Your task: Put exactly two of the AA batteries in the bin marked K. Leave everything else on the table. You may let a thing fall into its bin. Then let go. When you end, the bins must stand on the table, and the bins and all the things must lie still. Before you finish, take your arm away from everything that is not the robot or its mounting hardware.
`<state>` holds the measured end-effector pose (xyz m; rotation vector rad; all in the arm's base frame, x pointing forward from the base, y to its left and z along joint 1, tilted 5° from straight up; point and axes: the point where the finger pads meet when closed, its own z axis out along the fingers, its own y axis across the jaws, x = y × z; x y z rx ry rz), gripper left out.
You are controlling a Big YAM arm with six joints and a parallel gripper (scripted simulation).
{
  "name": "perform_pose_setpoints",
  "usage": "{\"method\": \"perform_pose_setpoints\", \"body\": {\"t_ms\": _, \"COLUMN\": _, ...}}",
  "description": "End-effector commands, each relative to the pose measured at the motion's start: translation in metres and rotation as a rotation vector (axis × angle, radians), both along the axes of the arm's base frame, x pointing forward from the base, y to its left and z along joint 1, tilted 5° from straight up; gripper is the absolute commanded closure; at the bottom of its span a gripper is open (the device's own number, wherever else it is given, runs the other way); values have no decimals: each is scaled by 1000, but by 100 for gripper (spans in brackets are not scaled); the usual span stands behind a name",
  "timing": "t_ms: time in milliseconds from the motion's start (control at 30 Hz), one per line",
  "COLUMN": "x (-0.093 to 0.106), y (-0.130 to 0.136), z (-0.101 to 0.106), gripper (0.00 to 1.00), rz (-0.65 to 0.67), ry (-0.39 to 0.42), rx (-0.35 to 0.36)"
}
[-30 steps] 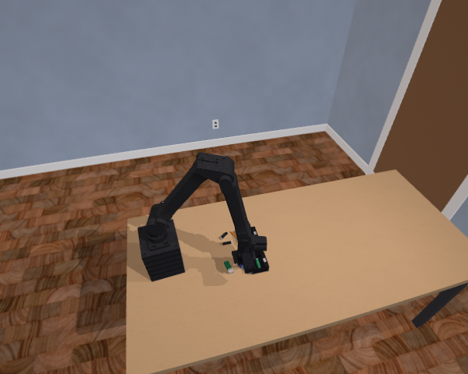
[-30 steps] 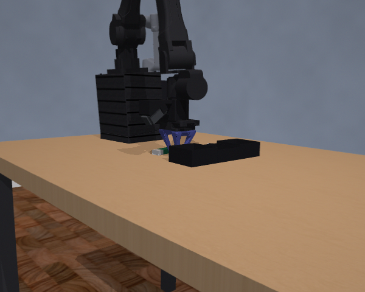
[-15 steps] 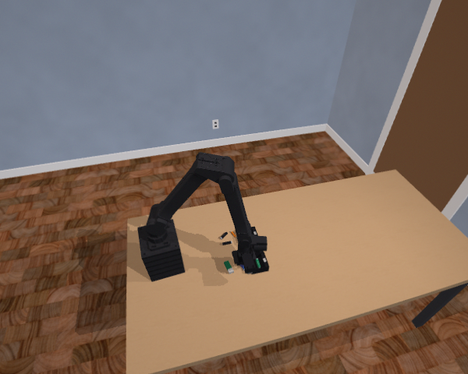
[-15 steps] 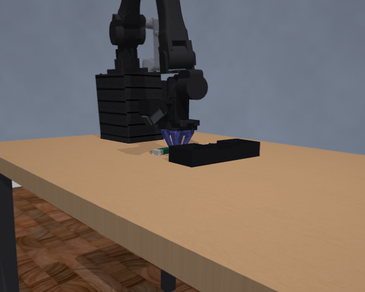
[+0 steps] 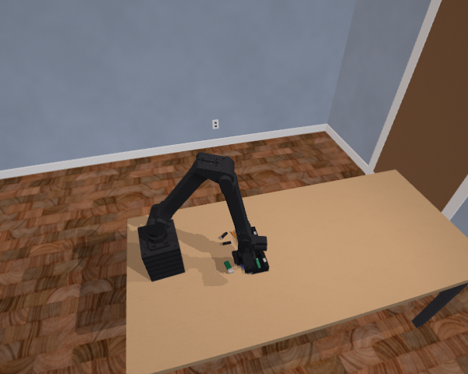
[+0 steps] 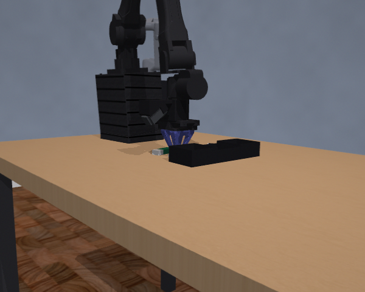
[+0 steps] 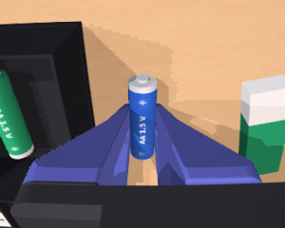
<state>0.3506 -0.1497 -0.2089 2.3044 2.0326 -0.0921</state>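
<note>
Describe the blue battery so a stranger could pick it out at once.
Find the black bin on the table; just outside its wall, the gripper has its fingers shut on the blue battery. It is the only blue one: the green battery lies inside the bin, and the green-and-white block stands opposite.

A light wooden table (image 5: 347,241) on dark legs (image 5: 440,304) is seen on a patchwork parquet floor (image 5: 57,249). Blue-grey walls (image 5: 145,72) are edged by white skirting (image 5: 105,159); a white socket (image 5: 215,124) and a brown door (image 5: 440,100) are shown.
</note>
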Motion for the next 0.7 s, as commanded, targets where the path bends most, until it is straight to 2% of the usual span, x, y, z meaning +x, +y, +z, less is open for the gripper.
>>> {"method": "perform_pose_setpoints", "body": {"t_ms": 0, "x": 7, "y": -5, "z": 6, "gripper": 91, "rz": 1, "ry": -14, "rx": -11}}
{"method": "perform_pose_setpoints", "body": {"t_ms": 167, "x": 8, "y": -5, "z": 6, "gripper": 91, "rz": 1, "ry": -14, "rx": -11}}
{"method": "perform_pose_setpoints", "body": {"t_ms": 200, "x": 4, "y": -8, "z": 16, "gripper": 91, "rz": 0, "ry": -13, "rx": -10}}
{"method": "perform_pose_setpoints", "body": {"t_ms": 567, "x": 6, "y": 5, "z": 52, "gripper": 91, "rz": 3, "ry": -12, "rx": -8}}
{"method": "perform_pose_setpoints", "body": {"t_ms": 667, "x": 3, "y": 6, "z": 52, "gripper": 91, "rz": 2, "ry": -4, "rx": -5}}
